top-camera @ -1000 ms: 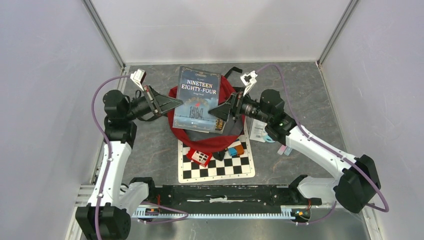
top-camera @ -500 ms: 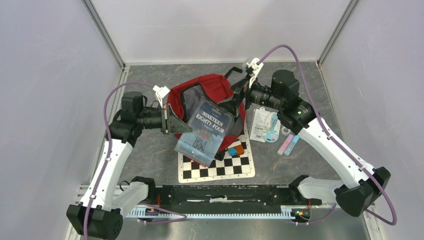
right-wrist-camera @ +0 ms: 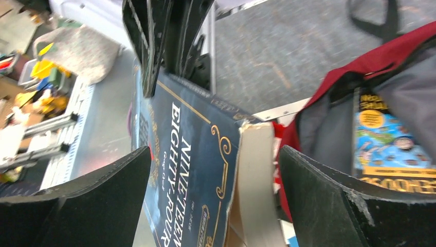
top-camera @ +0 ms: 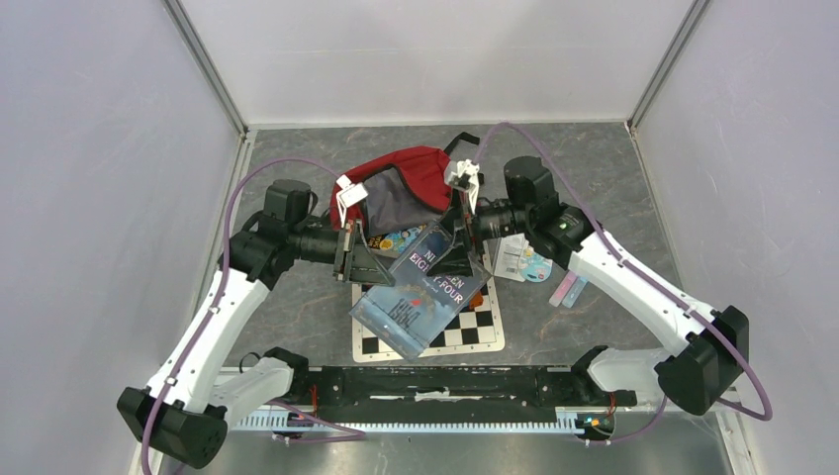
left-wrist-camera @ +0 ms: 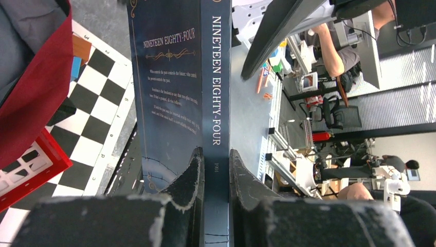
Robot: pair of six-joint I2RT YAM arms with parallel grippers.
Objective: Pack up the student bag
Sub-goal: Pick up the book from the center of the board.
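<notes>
Tilted book (top-camera: 425, 297) hangs just in front of the bag (top-camera: 411, 158).
The left gripper (top-camera: 371, 269) pinches its spine, likely to slide it in; the right gripper (top-camera: 457, 259) straddles it, jaws wide.

The worktop (top-camera: 613, 168) is a dark grey, marbled surface. The red student bag (top-camera: 420, 163) lies on it toward the far side, its mouth gaping. A black-and-white checkered mat (top-camera: 470, 332) lies flat nearer the arm bases. Right of the mat lie a white packet (top-camera: 516, 259) and two pens (top-camera: 569, 289), one pink and one blue.
</notes>
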